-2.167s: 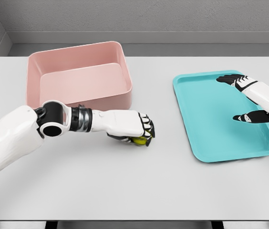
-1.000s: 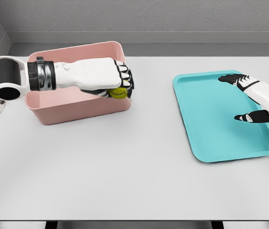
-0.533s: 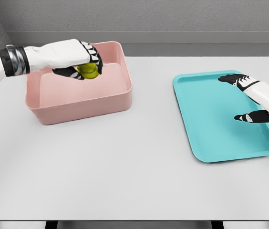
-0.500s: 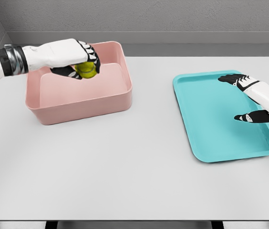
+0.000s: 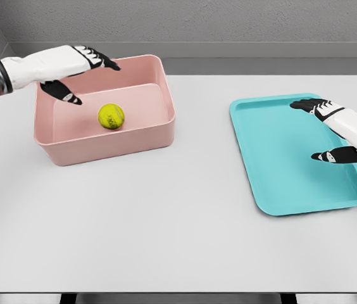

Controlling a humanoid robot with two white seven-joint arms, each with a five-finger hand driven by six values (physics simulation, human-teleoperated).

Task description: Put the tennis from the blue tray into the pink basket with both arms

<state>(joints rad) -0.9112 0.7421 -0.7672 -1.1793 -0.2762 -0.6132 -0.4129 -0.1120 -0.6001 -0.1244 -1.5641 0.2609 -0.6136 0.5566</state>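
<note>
Worktop (image 5: 166, 221) in front lies bare; right hand (image 5: 346, 130) hovers with fingers spread over the blue tray (image 5: 273, 190), now ballless. Farther back, tennis ball (image 5: 111, 116) rests inside the pink basket (image 5: 112, 142), left hand (image 5: 71, 63) open above: job apparently done.

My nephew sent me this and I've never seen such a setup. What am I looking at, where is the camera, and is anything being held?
This is a computer simulation of a humanoid robot with two white arms ending in five-finger hands. The picture comes from a camera on its head, looking down at a grey table. On the table stand a pink basket and a blue tray. A yellow tennis ball lies inside the basket. Nothing is held: the left hand hovers open above the basket's left side, and the right hand is open over the tray's right side.
</note>
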